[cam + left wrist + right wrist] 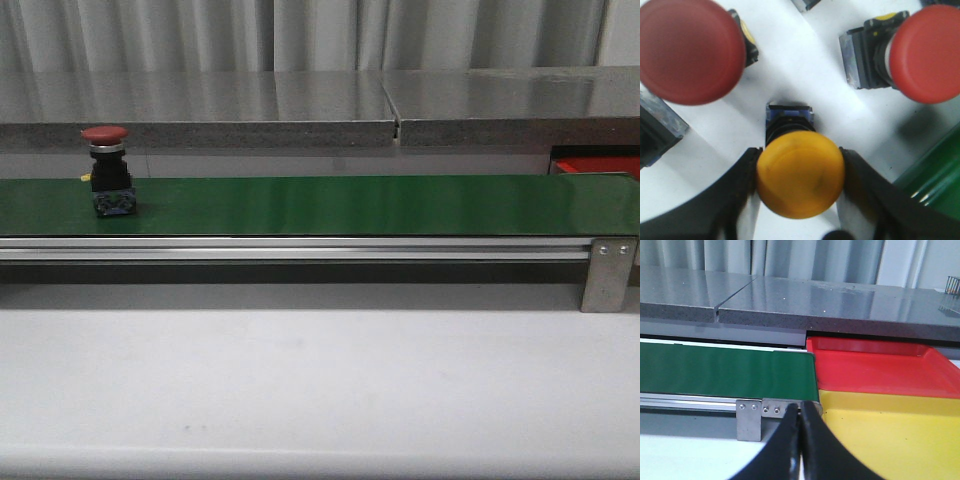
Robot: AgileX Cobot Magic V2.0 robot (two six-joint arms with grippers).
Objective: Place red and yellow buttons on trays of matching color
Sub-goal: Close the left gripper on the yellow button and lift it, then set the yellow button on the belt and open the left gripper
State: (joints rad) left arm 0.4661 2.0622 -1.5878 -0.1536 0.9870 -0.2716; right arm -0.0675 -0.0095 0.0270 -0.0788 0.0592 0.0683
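Between left hand [800, 175] fingers, gripped yellow button [800, 174]; right hand [801, 440] closed, empty.

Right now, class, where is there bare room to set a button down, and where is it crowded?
The green belt is bare from the red button to its right end. The red tray and yellow tray are bare. Crowded: the left gripper, closed on the yellow button, sits among other red buttons.

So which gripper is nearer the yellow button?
Left. The left gripper has a finger on each side of the yellow button. The right gripper is shut by the trays, no button in view.
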